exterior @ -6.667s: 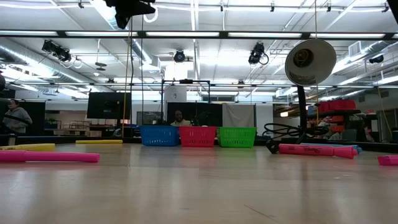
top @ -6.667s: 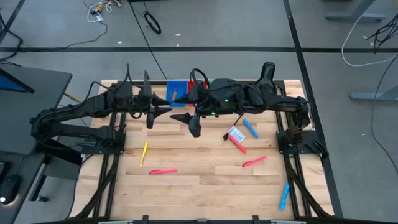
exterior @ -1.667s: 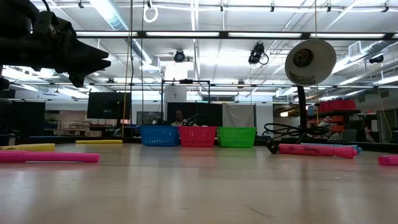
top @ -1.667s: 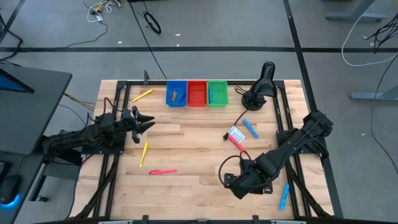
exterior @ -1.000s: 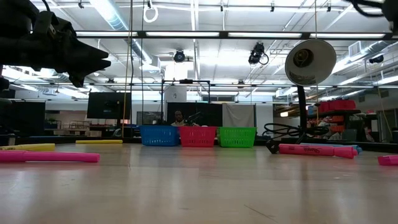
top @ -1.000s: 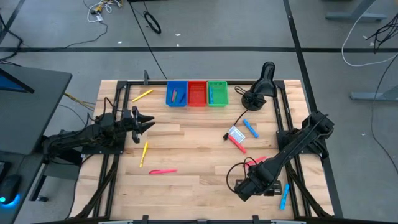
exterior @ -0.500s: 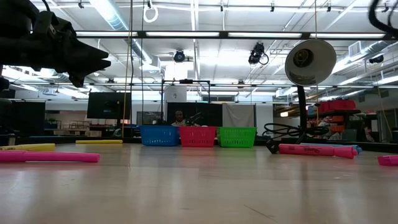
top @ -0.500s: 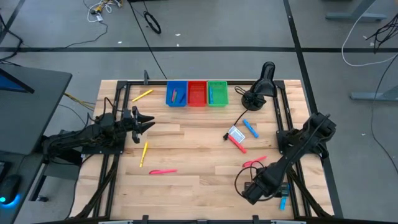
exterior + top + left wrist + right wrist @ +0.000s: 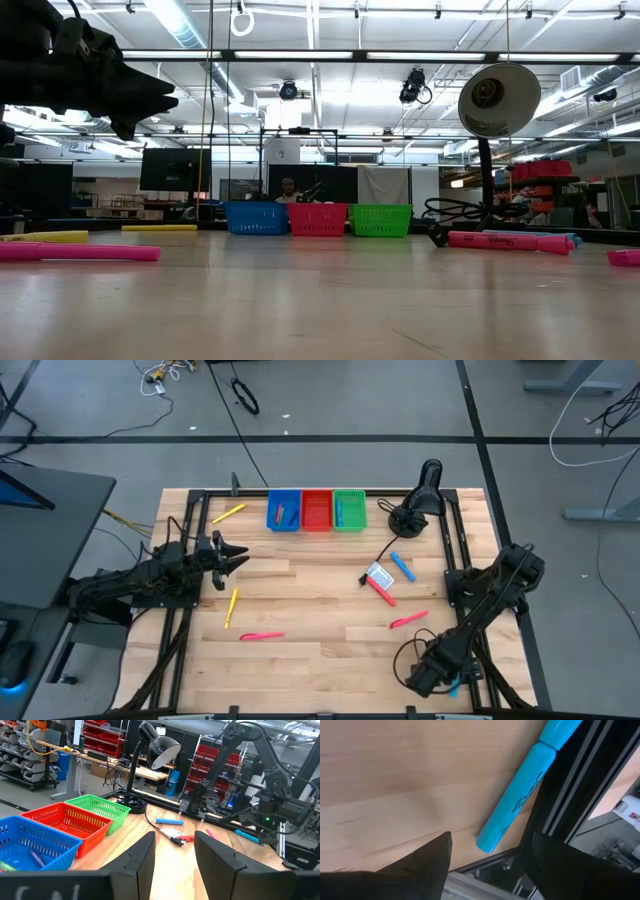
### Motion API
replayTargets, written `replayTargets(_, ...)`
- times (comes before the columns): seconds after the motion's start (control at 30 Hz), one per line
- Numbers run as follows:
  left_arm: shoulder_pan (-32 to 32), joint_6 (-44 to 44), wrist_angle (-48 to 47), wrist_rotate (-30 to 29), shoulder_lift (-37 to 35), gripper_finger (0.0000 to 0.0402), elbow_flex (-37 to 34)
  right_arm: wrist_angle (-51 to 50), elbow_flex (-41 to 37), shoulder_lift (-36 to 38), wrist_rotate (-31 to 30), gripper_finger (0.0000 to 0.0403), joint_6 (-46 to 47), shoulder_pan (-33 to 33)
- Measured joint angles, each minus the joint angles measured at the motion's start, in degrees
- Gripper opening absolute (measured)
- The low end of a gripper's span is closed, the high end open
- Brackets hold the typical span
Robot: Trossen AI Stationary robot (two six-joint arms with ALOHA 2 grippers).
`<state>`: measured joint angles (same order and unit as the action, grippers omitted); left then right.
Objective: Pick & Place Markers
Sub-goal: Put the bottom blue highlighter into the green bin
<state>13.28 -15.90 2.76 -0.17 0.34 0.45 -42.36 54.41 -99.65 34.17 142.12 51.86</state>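
My right gripper (image 9: 428,676) is open near the table's near right corner, hovering over a blue marker (image 9: 520,802) that lies flat beside the right frame rail. In the right wrist view its two fingers (image 9: 427,862) stand on either side of the marker's lower end. In the high view only a sliver of this blue marker (image 9: 456,682) shows. My left gripper (image 9: 228,552) is open and held above the table's left side. Other markers lie flat: pink (image 9: 409,619), red (image 9: 381,590), blue (image 9: 401,566), pink (image 9: 262,635) and two yellow ones (image 9: 233,605) (image 9: 229,512).
Blue (image 9: 284,510), red (image 9: 317,510) and green (image 9: 349,510) bins stand in a row at the far edge, with markers inside. A black desk lamp (image 9: 420,500) stands right of them, and its cable runs to a small white-and-blue card (image 9: 378,574). The black frame rail (image 9: 580,785) borders the right edge.
My right gripper has moved toward the table's near right corner and now sits over the blue marker by the right rail. The pink marker behind it has come back into view. My left arm has moved down and to the left.
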Motion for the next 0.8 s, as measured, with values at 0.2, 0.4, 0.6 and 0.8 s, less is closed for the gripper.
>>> replayTargets(0.2, -0.01, 0.00, 0.00, -0.01, 0.00, 0.0142, 0.00, 4.48, -2.53, -0.01, -0.01, 0.0279, 0.82, 2.04)
replayTargets(0.4, 0.00, 0.00, 0.02, -0.02, 0.00, 0.0142, 0.00, 9.10, -4.33, -0.01, -0.60, 0.0279, 1.06, 3.82)
replayTargets(0.6, 0.00, 0.00, 0.02, 0.01, 0.02, 0.0142, 0.00, 15.58, -7.56, 0.23, 0.48, 0.0279, 1.03, 4.15)
replayTargets(0.8, -0.02, 0.00, 0.02, 0.01, 0.02, 0.0142, 0.00, 18.62, -9.92, 0.27, 0.52, 0.0279, 0.80, 4.19)
